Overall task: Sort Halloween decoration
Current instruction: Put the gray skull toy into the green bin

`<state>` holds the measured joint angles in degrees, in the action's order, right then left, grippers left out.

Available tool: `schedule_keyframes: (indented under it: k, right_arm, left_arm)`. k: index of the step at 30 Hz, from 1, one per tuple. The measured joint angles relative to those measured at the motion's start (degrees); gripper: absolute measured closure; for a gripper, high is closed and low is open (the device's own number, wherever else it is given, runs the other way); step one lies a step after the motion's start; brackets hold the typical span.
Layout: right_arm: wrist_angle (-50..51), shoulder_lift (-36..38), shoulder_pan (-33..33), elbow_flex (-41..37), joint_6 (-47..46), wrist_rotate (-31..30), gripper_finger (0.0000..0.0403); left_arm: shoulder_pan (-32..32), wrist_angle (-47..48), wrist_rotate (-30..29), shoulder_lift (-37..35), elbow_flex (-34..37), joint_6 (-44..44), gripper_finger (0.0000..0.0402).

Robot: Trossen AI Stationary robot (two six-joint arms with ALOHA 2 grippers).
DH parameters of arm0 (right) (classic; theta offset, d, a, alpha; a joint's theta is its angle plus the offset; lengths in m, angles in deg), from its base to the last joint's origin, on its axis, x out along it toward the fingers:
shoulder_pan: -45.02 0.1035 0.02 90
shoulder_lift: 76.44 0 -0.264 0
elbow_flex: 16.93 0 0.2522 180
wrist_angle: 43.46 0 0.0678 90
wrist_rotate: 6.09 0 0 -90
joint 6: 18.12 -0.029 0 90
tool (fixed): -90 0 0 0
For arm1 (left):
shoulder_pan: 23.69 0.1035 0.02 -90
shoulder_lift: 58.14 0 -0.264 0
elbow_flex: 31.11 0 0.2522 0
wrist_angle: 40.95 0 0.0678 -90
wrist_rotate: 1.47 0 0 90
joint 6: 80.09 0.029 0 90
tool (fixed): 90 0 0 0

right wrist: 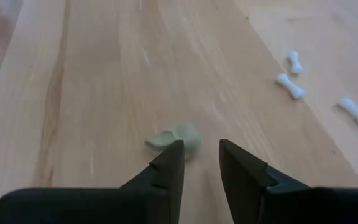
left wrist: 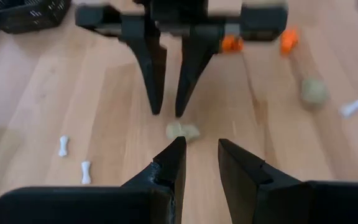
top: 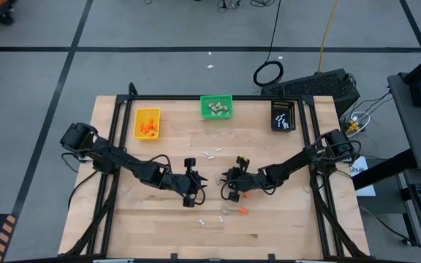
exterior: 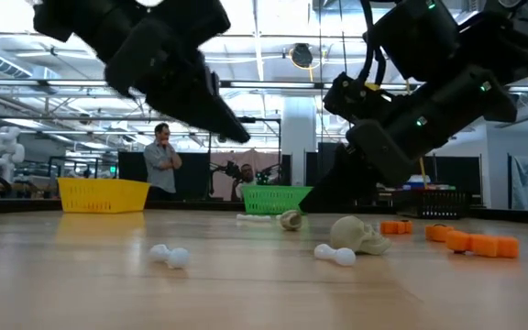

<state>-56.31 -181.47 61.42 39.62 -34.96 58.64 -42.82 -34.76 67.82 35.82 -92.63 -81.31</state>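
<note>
High view | yellow bin [top: 147, 123]: orange bits [top: 148, 128]; green bin [top: 216, 107]: beige lumps [top: 218, 108]; jaws: narrow, empty

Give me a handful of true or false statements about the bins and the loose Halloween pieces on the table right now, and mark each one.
1. The yellow bin holds orange pieces. True.
2. The green bin is empty. False: pale rounded lumps lie in it.
3. A beige skull-shaped lump lies on the wood between the left gripper and the right gripper, which point at each other. True.
4. All the white bones are already in the black bin. False: several white bones lie loose on the table.
5. The left gripper holds an orange piece. False: nothing shows between its fingers.
</note>
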Motion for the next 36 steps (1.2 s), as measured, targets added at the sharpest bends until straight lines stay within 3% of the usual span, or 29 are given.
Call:
schedule_keyframes:
  k: [5, 16, 20, 28, 36]
  right_arm:
    - [-0.2, 0.0, -0.1, 0.0, 0.5, 0.0, 0.0317]
    - [1.0, 0.0, -0.2, 0.0, 2.6, 0.0, 0.0317]
    - [5.5, 2.0, 0.3, 0.0, 2.7, 0.0, 0.0317]
    - [18.6, 11.2, 3.7, 0.0, -2.3, -0.2, 0.0317]
    - [19.2, 14.7, 7.5, 0.0, -2.8, -1.4, 0.0317]
  left_arm:
    - [1.9, -3.5, -0.3, 3.3, 0.1, 2.8, 0.0311]
    - [6.6, -9.2, 8.5, 9.1, 0.0, 4.0, 0.0304]
    - [8.8, -14.0, 12.4, 12.9, 0.0, 5.1, 0.0266]
    - [10.1, -21.9, 12.5, 17.5, 0.0, 1.2, 0.0168]
    - [8.4, -22.3, 13.0, 17.5, 0.0, -2.8, 0.0131]
